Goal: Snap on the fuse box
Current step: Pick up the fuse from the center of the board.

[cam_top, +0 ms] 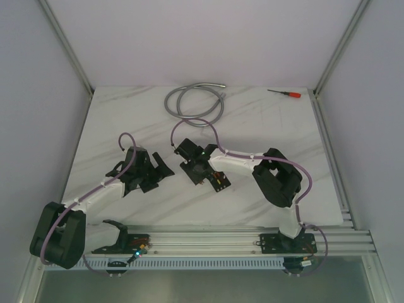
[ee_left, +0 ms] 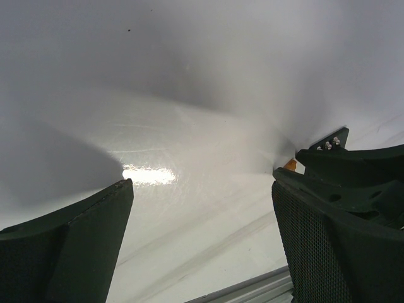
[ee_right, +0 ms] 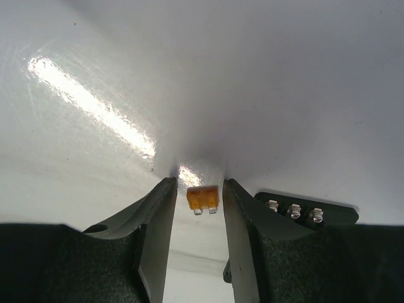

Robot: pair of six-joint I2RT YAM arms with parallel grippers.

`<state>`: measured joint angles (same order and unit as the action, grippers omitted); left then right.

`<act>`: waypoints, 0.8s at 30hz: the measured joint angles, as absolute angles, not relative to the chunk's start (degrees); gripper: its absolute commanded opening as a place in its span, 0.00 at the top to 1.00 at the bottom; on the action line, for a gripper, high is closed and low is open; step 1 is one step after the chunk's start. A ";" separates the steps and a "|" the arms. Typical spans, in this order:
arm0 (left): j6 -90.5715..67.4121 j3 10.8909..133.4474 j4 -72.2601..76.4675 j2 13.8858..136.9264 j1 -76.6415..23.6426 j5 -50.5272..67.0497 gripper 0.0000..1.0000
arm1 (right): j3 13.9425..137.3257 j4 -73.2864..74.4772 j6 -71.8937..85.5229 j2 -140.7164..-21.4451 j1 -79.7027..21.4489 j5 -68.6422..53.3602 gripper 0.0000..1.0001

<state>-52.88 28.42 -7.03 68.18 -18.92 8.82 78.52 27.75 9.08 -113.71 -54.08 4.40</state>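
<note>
The small black plastic fuse box [ee_right: 328, 212], its edge carrying three screws, lies on the white surface [ee_right: 284, 95] just beside the right claw [ee_right: 199, 182], outboard of its right finger. The right claw is narrowly parted. A small orange blade fuse [ee_right: 202, 197] sits between its tips with gaps on both sides. The left claw [ee_left: 202, 183] is spread wide and empty.

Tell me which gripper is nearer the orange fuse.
Right. The right gripper has its jaws either side of the orange fuse; the left gripper sits off to one side, the fuse outside its jaws.

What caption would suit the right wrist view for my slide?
Right end effector, slightly open, straddles a small orange fuse on the white table, a black three-screw part beside it.
</note>
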 measured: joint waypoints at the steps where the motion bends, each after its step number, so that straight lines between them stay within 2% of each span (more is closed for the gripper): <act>1: -52.88 28.42 -7.03 68.18 -18.92 8.82 0.01 | 78.54 27.83 8.91 -113.71 -54.08 4.29 0.59; 10: -52.88 28.42 -7.03 68.18 -18.92 8.84 0.01 | 78.59 29.61 7.84 -113.54 -53.98 3.60 0.60; 24: -52.86 28.42 -6.96 67.29 -18.92 9.19 0.06 | 78.76 30.50 7.42 -113.58 -53.98 3.44 0.78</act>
